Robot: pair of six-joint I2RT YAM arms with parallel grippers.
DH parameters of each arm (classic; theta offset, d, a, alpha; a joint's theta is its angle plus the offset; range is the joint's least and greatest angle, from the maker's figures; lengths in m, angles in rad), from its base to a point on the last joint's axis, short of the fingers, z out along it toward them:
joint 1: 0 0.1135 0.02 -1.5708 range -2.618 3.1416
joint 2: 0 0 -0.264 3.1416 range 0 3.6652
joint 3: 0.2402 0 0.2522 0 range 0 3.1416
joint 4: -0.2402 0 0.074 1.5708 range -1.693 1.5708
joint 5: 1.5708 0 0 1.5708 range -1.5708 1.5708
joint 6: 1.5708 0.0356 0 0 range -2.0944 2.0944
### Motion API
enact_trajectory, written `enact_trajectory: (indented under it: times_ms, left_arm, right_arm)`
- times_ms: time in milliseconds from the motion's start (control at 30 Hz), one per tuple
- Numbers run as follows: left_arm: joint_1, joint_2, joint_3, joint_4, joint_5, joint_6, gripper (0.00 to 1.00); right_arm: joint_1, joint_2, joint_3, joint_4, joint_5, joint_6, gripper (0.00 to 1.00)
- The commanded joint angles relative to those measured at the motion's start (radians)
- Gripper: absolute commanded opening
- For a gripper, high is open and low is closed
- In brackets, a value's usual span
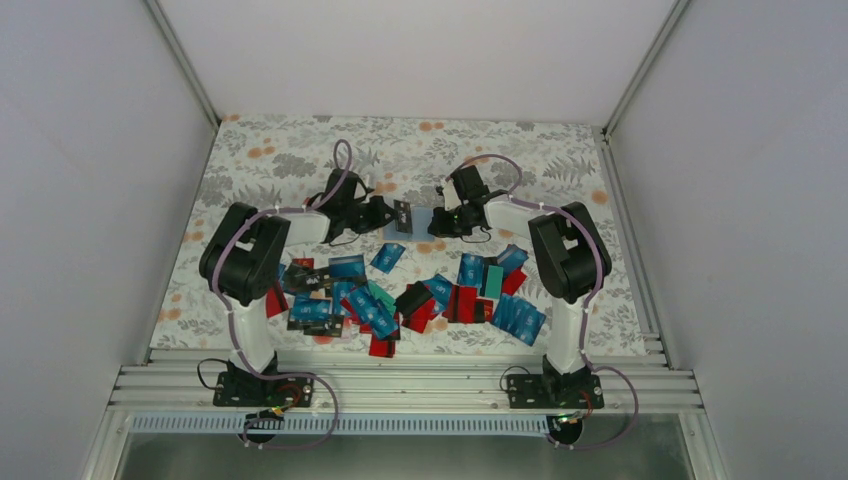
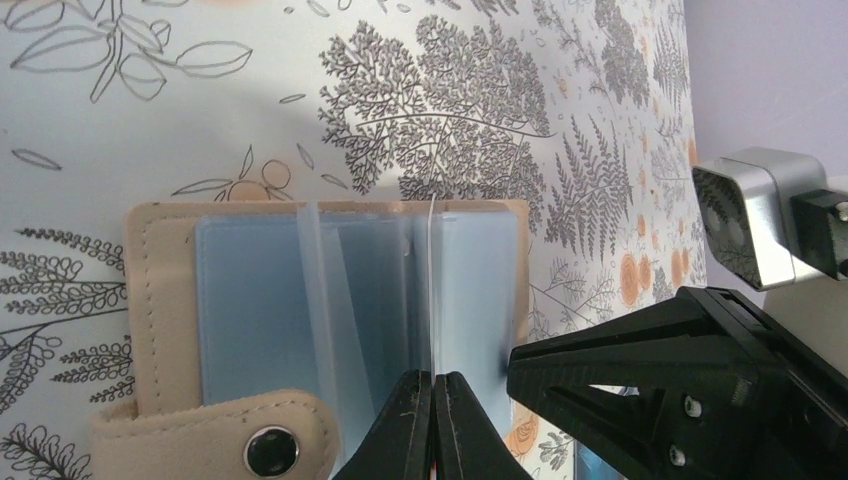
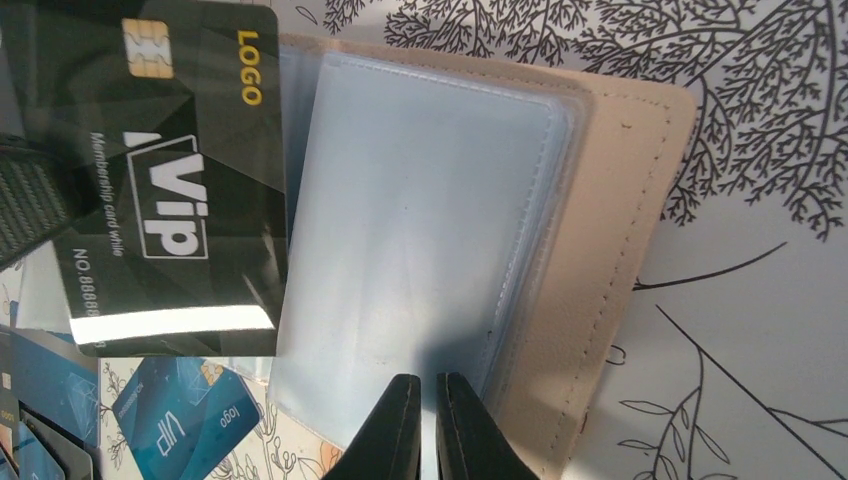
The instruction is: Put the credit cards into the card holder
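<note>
Far-centre on floral tablecloth, beige stitched card holder lies open. Left gripper clamped tight on glossy black plastic VIP card; right gripper nipped closed on clear sleeves, looks like. Card stiff, slick, light, so grab long edge; sleeves floppy.

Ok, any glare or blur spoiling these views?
Right wrist: glare band across the glossy black VIP card, print legible. Left wrist: beige stitched card holder sharp, soft shadow upper left. Top view: evenly lit, scattered blue cards too small to read.
</note>
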Motion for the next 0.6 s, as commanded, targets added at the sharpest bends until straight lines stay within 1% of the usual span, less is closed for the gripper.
enact_trajectory:
  times_ms: [0,400,500,567]
  left_arm:
    - [-0.007,0.03,-0.001,0.038,0.023,-0.01,0.02]
    - [-0.015,0.03,-0.008,0.038,0.028,-0.015,0.02]
    - [-0.014,0.033,-0.008,0.029,0.028,-0.013,0.02]
    - [-0.014,0.033,-0.007,0.021,0.028,-0.012,0.02]
  right_arm:
    - [0.0,-0.008,-0.026,-0.043,0.001,-0.001,0.07]
    - [0.0,-0.014,-0.023,-0.046,-0.004,-0.001,0.07]
    - [-0.001,-0.026,-0.015,-0.055,0.004,-0.006,0.09]
    - [-0.001,-0.034,-0.006,-0.064,0.011,-0.011,0.12]
